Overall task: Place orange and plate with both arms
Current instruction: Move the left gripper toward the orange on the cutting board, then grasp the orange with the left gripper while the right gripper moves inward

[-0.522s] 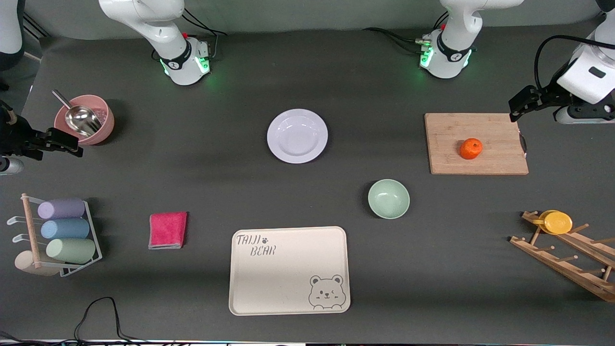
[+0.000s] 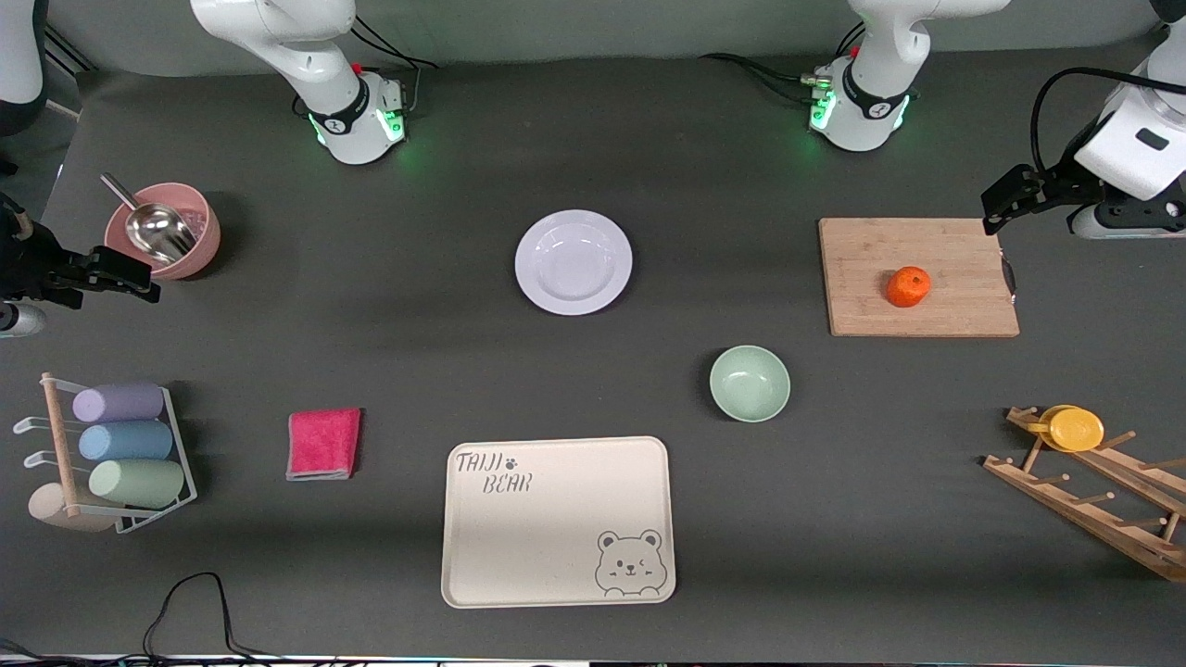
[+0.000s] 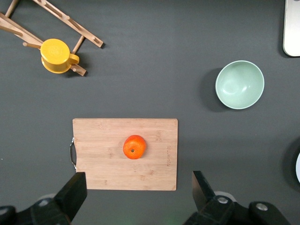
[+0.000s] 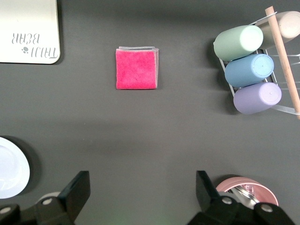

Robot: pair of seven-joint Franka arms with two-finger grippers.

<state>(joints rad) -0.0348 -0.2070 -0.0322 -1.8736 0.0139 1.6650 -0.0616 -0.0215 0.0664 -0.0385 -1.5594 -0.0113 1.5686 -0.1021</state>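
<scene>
From my station I see both arms parked high at the ends of the table, waiting. The left gripper (image 3: 136,199) hangs over the edge of the cutting board (image 2: 922,276) at the left arm's end, its two fingers spread wide with nothing between them; the wrist view looks straight down on the board through that gap. The orange (image 2: 908,286) sits on the cutting board, roughly in its middle, untouched. The right gripper (image 4: 143,197) hangs over bare table at the right arm's end, beside the pink bowl (image 2: 165,231) that holds a metal scoop (image 2: 153,227); its fingers are also spread wide and empty. The plate (image 2: 574,262) lies flat on the table about midway between the two arm bases, well apart from either gripper, and only its rim shows in the left wrist view. Nearer to the front camera than the plate I see the pale green bowl (image 2: 750,383), empty, and nearer still the cream tray (image 2: 558,522) with the bear drawing, also empty. A folded pink cloth (image 2: 323,444) lies beside the tray toward the right arm's end, and next to that a wire rack (image 2: 181,463) holds pastel cups lying on their sides. At the left arm's end a yellow cup (image 2: 1073,429) hangs on a wooden peg rack (image 2: 1103,496), nearer to the front camera than the cutting board.
</scene>
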